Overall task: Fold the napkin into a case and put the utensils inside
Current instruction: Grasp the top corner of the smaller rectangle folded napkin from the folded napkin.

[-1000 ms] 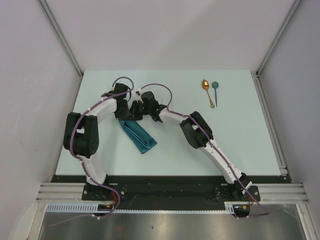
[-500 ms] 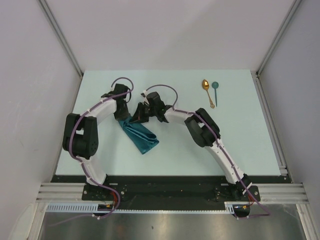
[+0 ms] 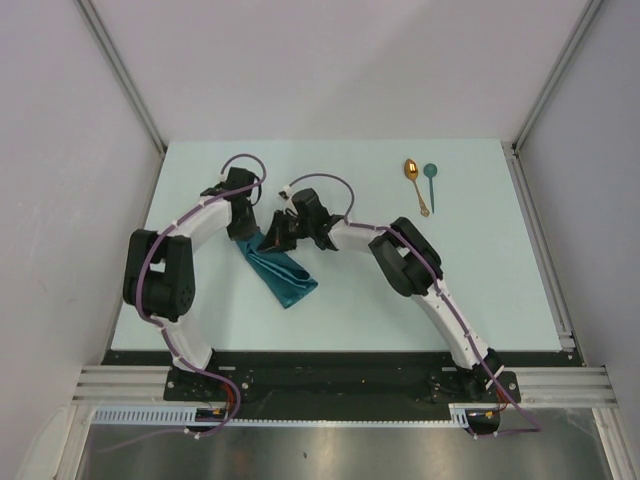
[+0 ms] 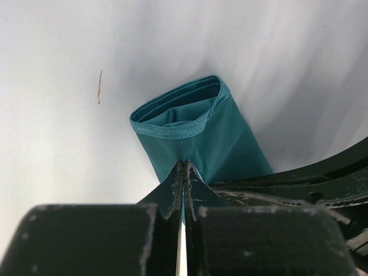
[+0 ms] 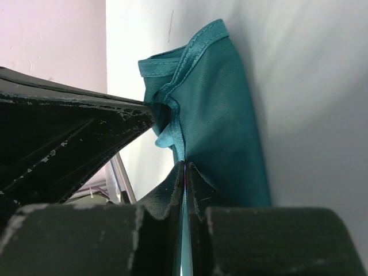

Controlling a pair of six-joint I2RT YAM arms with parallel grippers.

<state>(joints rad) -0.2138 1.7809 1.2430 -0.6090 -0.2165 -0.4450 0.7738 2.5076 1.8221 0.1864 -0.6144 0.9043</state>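
The napkin (image 3: 287, 280), folded into a narrow strip, lies on the table (image 3: 480, 290) left of centre. Its long axis runs from far-left to near-right. The left pincer (image 3: 243, 233) and the right pincer (image 3: 272, 238) are both closed on the far-left end, side by side. The left wrist view shows an open mouth at the same end. The gold spoon (image 3: 417, 190) and the teal spoon (image 3: 431, 190) lie well apart from the napkin, at the far right, handles pointing toward the near edge. The right arm is nearer to them and is the likely arm for the fetch.
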